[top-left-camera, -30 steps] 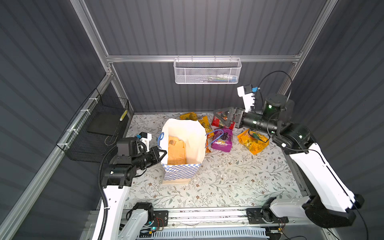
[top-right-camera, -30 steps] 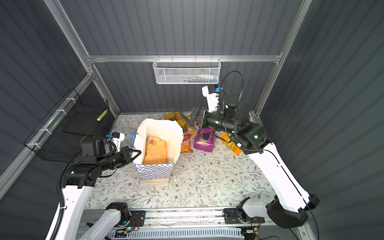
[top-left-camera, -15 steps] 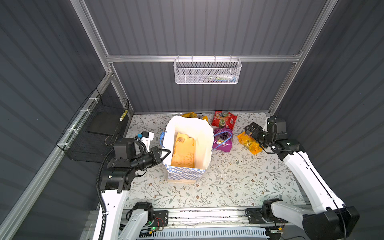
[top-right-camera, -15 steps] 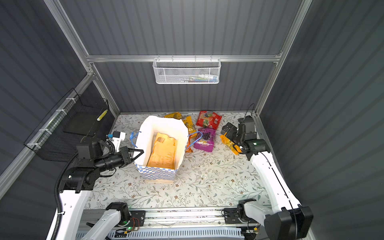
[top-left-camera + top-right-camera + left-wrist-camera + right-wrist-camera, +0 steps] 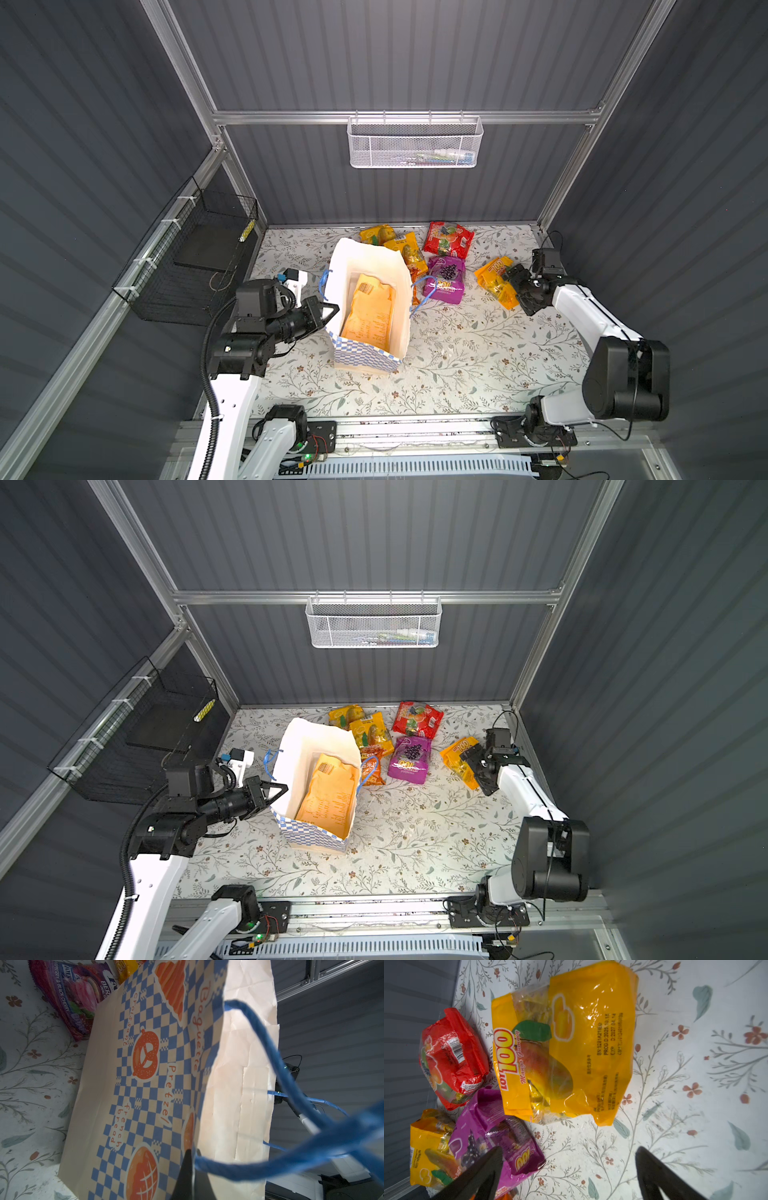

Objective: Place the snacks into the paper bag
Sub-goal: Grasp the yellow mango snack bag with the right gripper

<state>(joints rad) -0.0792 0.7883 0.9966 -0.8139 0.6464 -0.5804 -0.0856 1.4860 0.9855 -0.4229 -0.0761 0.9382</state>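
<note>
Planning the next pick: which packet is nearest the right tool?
The orange mango gummy packet, alone by the open right tool; the others cluster beside the paper bag.

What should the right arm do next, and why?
Probably ease the right gripper forward over the orange packet, then close. Its jaws stand wide and empty just short of that packet, and the left gripper pinches the rim of the paper bag, holding it open.
</note>
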